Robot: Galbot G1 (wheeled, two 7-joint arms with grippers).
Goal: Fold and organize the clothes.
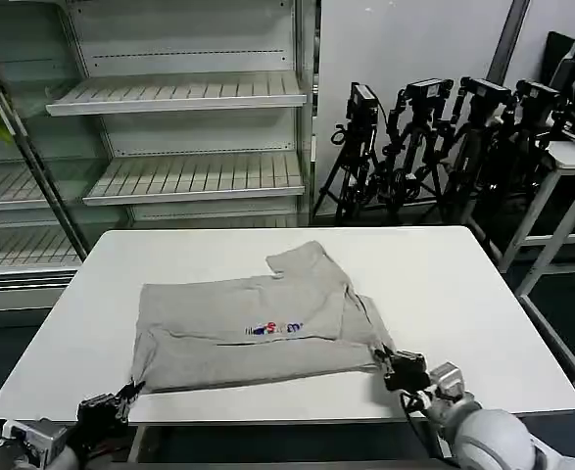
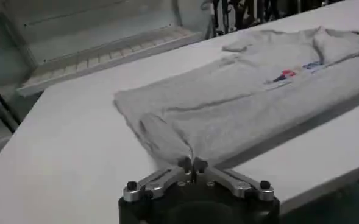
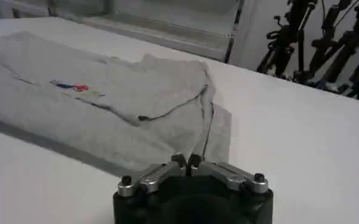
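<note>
Light grey cotton shirt point(image 1: 253, 328) lies spread on the white table point(image 1: 463, 294), in the lower middle of the head frame. It is partly folded: a long band of cloth lies doubled along the near edge, and one sleeve point(image 1: 302, 259) sticks up toward the back of the table. A small multicoloured chest print point(image 1: 272, 329) shows near the shirt's centre, just above the fold line.

Left gripper point(image 1: 130, 390) sits at the lower left of the head frame, at the shirt's near left corner. In the left wrist view the gripper point(image 2: 191, 163) has its fingertips drawn together with the corner of the cloth bunched between them; the fabric puckers into a small peak at the pinch.

Right gripper point(image 1: 385, 360) sits at the lower right of the head frame, at the shirt's near right corner. In the right wrist view the gripper point(image 3: 186, 161) has its fingertips closed against each other at the hem; the cloth edge meets the tips, and the grip on it looks slight.

Both corners lie close to the table's front edge. The shirt in the left wrist view point(image 2: 258, 97) runs away toward the upper right, print visible; in the right wrist view point(image 3: 100, 103) it fills the left half.

Behind the table: white wire shelving point(image 1: 179, 127) at upper left, a row of black camera tripods point(image 1: 444, 137) at upper right.
</note>
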